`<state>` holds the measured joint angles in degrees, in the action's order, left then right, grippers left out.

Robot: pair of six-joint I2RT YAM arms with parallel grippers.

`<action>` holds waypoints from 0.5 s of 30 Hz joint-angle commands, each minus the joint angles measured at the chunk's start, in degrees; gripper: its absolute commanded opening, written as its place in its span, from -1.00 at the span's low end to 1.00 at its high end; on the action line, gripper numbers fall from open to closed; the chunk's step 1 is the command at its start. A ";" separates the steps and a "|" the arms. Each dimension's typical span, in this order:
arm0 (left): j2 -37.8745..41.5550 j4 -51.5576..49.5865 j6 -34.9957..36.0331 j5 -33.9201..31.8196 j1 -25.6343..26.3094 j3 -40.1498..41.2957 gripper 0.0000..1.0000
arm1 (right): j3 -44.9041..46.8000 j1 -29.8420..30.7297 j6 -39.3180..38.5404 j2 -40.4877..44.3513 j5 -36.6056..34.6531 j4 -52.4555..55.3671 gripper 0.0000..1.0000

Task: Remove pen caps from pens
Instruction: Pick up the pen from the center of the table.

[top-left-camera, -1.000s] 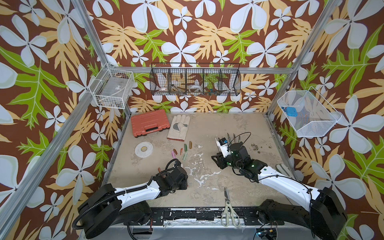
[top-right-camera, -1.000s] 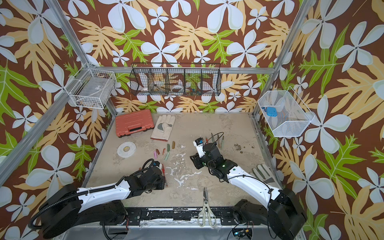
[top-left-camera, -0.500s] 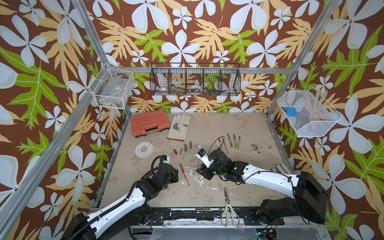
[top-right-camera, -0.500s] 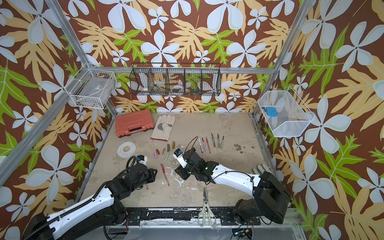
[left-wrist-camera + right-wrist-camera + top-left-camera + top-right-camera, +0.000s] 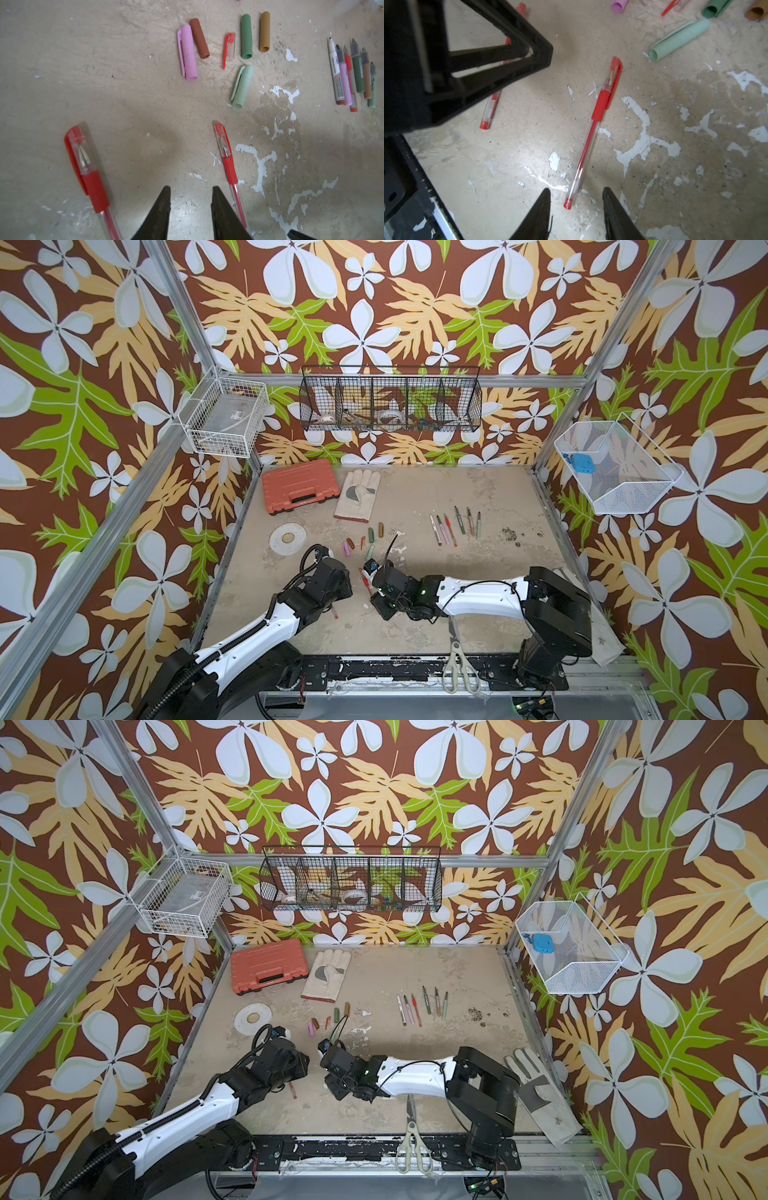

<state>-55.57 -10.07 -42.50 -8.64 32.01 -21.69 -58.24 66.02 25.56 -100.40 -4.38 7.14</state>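
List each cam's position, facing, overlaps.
Top views: high at front, looking down on table; left arm, right arm show.
Left wrist: low, facing two capped red pens, loose caps; left end effector shows.
Right wrist: low, facing one capped red pen; right end effector, left one's finger show.
Shared by wrist views: that pen, pale green cap.

Back left: a tool case lay on the bench, a work glove just right of it.
Left: a tape roll lay before the case.
Middle: the pen caps lay right of the roll, and a row of uncapped pens farther right, well apart.
Front: a capped pen lay before the caps, a second capped pen to its left, apart.
Front edge: scissors.
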 commanded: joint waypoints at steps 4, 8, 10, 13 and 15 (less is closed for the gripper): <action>0.98 3.33 2.90 3.11 -1.54 1.56 -0.25 | -1.87 0.14 3.68 -3.87 -1.14 -0.01 -0.24; 0.80 3.58 3.46 3.41 -1.77 1.29 -0.24 | -3.73 0.37 4.07 -6.92 -0.90 0.37 -0.29; 0.94 3.65 3.64 3.63 -1.86 1.22 -0.23 | -4.65 0.51 4.31 -8.05 -2.11 1.01 -0.31; 1.13 3.85 3.83 4.03 -1.95 1.30 -0.23 | -5.56 0.69 4.45 -9.10 -4.50 2.26 -0.39; 1.29 3.99 3.87 4.24 -1.91 1.41 -0.22 | -6.07 0.85 4.41 -9.77 -6.39 3.41 -0.42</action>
<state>-54.54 -7.09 -39.11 -5.23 30.17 -20.18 -63.72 66.74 29.36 -109.45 -7.11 7.84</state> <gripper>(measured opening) 0.388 0.297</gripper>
